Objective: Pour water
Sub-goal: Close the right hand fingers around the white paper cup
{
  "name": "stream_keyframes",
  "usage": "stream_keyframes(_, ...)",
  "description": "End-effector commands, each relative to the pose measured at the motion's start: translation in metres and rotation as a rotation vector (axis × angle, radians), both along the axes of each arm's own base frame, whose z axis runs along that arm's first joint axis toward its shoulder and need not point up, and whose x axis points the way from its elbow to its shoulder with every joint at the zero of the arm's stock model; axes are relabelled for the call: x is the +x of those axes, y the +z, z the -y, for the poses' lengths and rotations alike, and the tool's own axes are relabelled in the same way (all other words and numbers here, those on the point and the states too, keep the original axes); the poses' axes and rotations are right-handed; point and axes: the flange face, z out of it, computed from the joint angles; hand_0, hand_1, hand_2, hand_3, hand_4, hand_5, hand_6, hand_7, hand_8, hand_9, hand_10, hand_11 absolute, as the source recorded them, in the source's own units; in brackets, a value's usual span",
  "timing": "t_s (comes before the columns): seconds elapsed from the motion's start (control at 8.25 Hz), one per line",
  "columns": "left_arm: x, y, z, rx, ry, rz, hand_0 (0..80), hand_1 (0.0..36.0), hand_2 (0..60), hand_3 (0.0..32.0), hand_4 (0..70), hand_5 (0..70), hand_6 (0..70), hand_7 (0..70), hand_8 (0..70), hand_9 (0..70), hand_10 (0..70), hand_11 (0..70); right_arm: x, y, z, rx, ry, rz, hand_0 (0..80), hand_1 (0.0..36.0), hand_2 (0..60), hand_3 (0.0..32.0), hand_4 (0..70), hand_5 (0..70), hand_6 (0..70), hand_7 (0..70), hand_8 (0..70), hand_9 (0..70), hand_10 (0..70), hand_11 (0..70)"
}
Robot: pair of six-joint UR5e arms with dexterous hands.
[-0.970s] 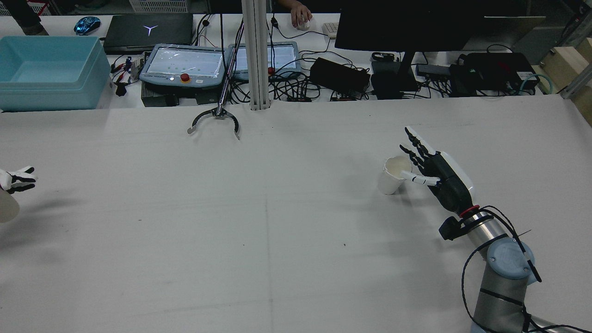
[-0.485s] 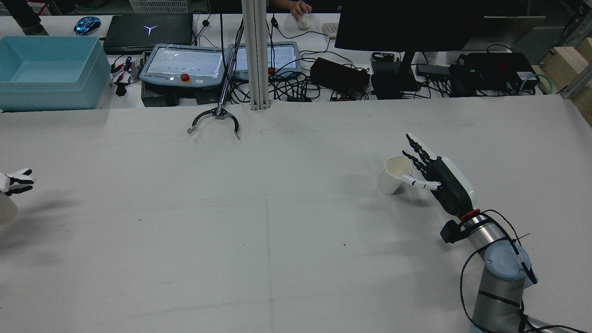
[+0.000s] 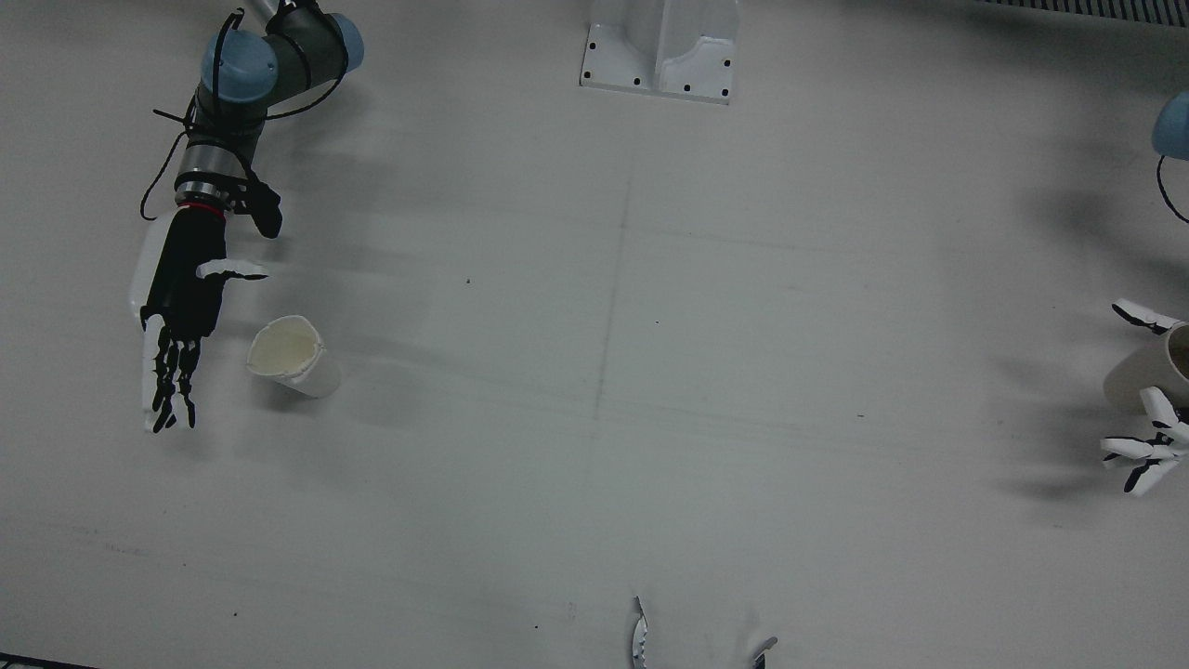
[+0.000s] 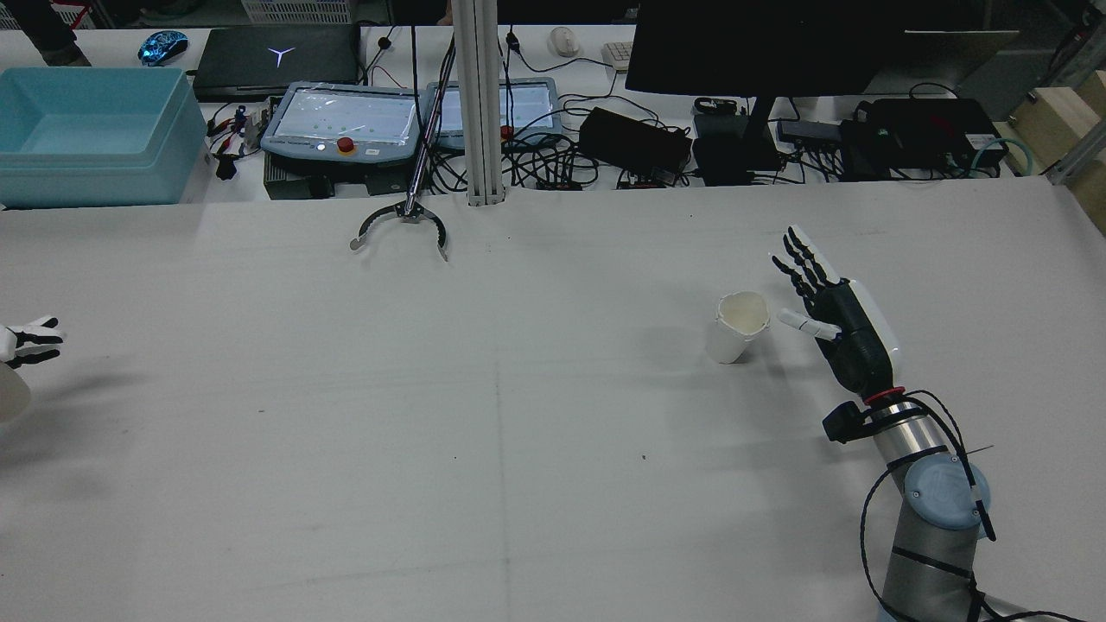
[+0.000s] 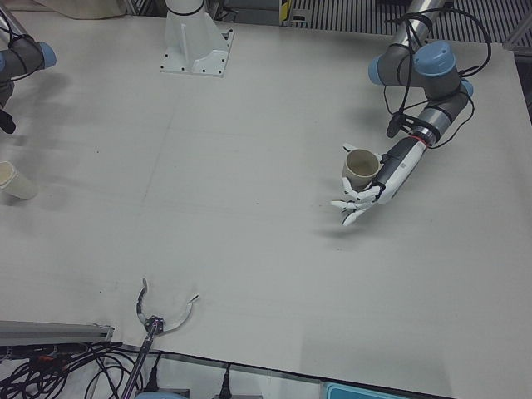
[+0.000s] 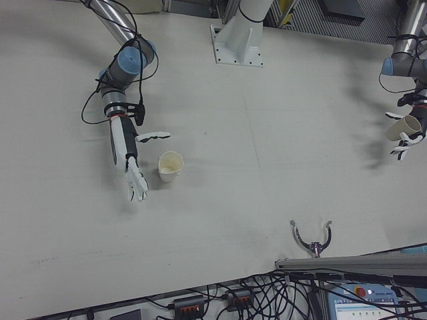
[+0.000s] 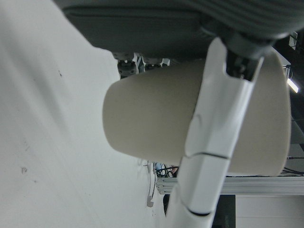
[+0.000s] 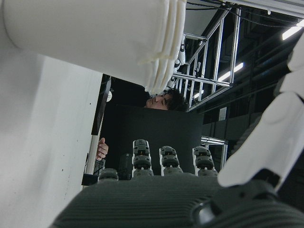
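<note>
Closing on the white cup [image 4: 739, 326] is the step in hand for the right hand [image 4: 842, 333], and by my judgement it goes best if the hand slides sideways until the palm meets the cup wall, then curls its fingers [image 4: 799, 259] around the lower half rather than the rim, since thin paper would likely buckle or tip under a pinch near the lip. At present that hand is spread flat with nothing in it, just beside the cup and not touching it, thumb pointing toward the rim. The white cup stands upright on the tabletop [image 4: 518, 432] on the robot's right half; it is a pale tapered paper cup with a rolled lip, and whether it holds water cannot be told. At the far left edge the left hand [image 5: 370, 189] has a tan paper cup [image 5: 360, 169] against its palm, lifted off the tabletop; one finger lies across the cup while the others splay outward, so the hold looks loose.
</note>
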Motion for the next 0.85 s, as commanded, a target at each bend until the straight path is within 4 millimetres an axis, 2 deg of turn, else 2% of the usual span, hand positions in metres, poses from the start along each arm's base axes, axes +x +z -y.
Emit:
stream_keyframes(0.0, -0.002, 0.003, -0.004, -0.005, 0.0, 0.005, 80.0, 22.6, 0.0, 0.0, 70.0, 70.0, 29.9, 22.2, 11.1, 4.9, 11.4, 18.0, -0.001, 0.004, -0.003, -0.007, 0.032, -0.064, 38.8, 8.1, 13.0, 9.8, 0.0, 5.4, 7.4, 0.0, 10.4, 11.7, 0.0, 0.0)
stream_keyframes(0.12, -0.001, 0.003, -0.003, -0.002, 0.001, 0.003, 80.0, 22.7, 0.0, 0.0, 70.0, 70.0, 29.9, 22.1, 11.1, 4.8, 11.4, 18.1, 0.0, 0.008, -0.006, -0.01, 0.032, -0.1, 40.6, 9.7, 14.4, 6.6, 0.0, 5.5, 5.8, 0.0, 10.7, 12.5, 0.0, 0.0)
stream_keyframes(0.36, -0.001, 0.003, -0.003, -0.003, 0.003, 0.004, 80.0, 22.4, 0.0, 0.0, 70.0, 70.0, 30.1, 22.3, 11.3, 4.9, 11.4, 18.0, -0.006, 0.006, -0.007, -0.004, 0.036, -0.162, 45.2, 13.0, 15.4, 4.2, 0.0, 6.1, 4.0, 0.0, 10.6, 12.3, 0.0, 0.0)
stream_keyframes(0.48, -0.002, 0.006, -0.004, -0.009, 0.001, 0.008, 80.0, 22.7, 0.0, 0.0, 70.0, 70.0, 30.2, 22.4, 11.4, 4.9, 11.4, 18.1, -0.01, 0.005, -0.01, -0.001, 0.032, -0.178, 47.7, 16.9, 16.8, 0.8, 0.0, 6.9, 2.7, 0.0, 10.3, 11.6, 0.0, 0.0)
stream_keyframes(0.73, -0.002, 0.011, -0.004, -0.013, 0.001, 0.01, 80.0, 23.1, 0.0, 0.0, 70.0, 70.0, 30.2, 22.5, 11.4, 5.0, 11.4, 18.2, -0.014, 0.005, -0.011, -0.001, 0.027, -0.184, 48.7, 19.2, 19.1, 0.0, 0.0, 6.9, 0.7, 0.0, 9.6, 10.7, 0.0, 0.0)
